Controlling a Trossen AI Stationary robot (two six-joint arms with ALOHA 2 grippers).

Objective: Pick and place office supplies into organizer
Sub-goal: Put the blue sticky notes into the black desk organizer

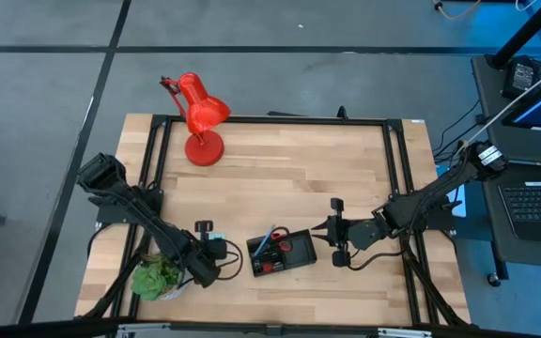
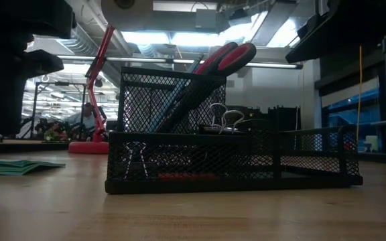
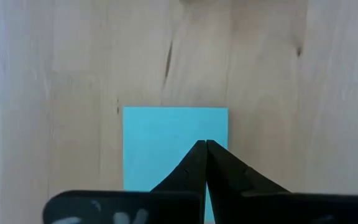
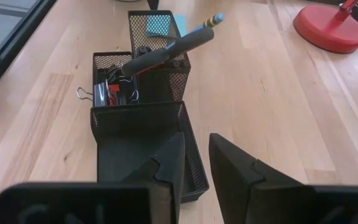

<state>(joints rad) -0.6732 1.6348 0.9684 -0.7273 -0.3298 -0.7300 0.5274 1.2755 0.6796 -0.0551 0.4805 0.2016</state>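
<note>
The black mesh organizer (image 1: 283, 252) stands near the table's front edge. It holds red-handled scissors (image 2: 230, 57), a light blue pen (image 4: 211, 20), binder clips (image 2: 225, 119) and a small red piece (image 2: 186, 176). To its left a light blue notepad (image 3: 166, 143) lies flat on the table. My left gripper (image 3: 206, 144) points steeply down over the notepad's middle, shut. My right gripper (image 4: 196, 140) is at the organizer's right end. My left gripper has its shut fingertips (image 3: 199, 149) over the notepad's top face, coming from above. I cannot tell whether they touch the paper. My right gripper hovers well above the table, near the low tray's end wall (image 4: 194, 163). It comes slanting down from the table's right. The organizer stands flat on the table.
A red desk lamp (image 1: 200, 117) stands at the far left of the table. A green potted plant (image 1: 158, 279) sits at the front left, close to my left arm. Bare wood lies between the lamp and the organizer.
</note>
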